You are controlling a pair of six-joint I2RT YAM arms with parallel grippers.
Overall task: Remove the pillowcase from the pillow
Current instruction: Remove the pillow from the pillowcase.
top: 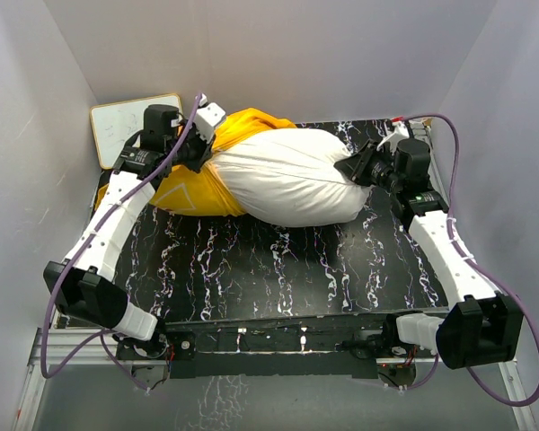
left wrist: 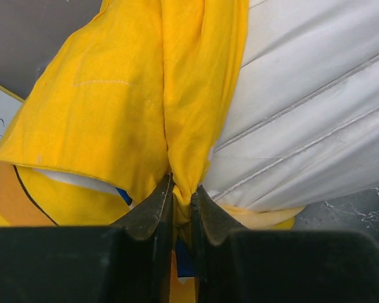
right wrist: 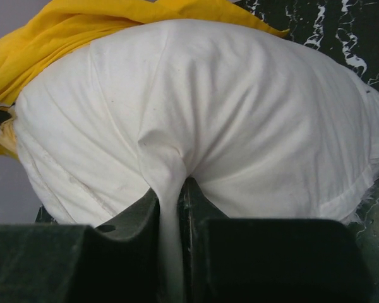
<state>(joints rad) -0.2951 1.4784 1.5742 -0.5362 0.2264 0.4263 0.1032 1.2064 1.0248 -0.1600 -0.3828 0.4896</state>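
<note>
Nearest you, the two arm bases sat at the front edge of the black, white-veined bench (top: pixel 251 269). Farther back, the pillow (top: pixel 292 180) lay lengthwise across the bench, plump and white, with most of its body bared.

Your right claw (right wrist: pixel 170 196) was closed narrow on a pinch of the pillow's white cover at its right end, the cloth drawn into a fold between the jaws. Your left claw (left wrist: pixel 182 192) was closed narrow on a gathered fold of the pillowcase (top: pixel 193 193), the yellow fabric squeezed between the jaws just beside the pillow's exposed white side.

The pillowcase was bunched around the pillow's left end, with a strip of yellow running along the far side. Beyond it, in the far left corner, sat a white board (top: pixel 130 126).

Judged from how things lay, the task was well past halfway: the case had cleared the middle and right end. The left end was yet to be freed, with one claw anchoring the pillow and the other placed to draw the case away.
</note>
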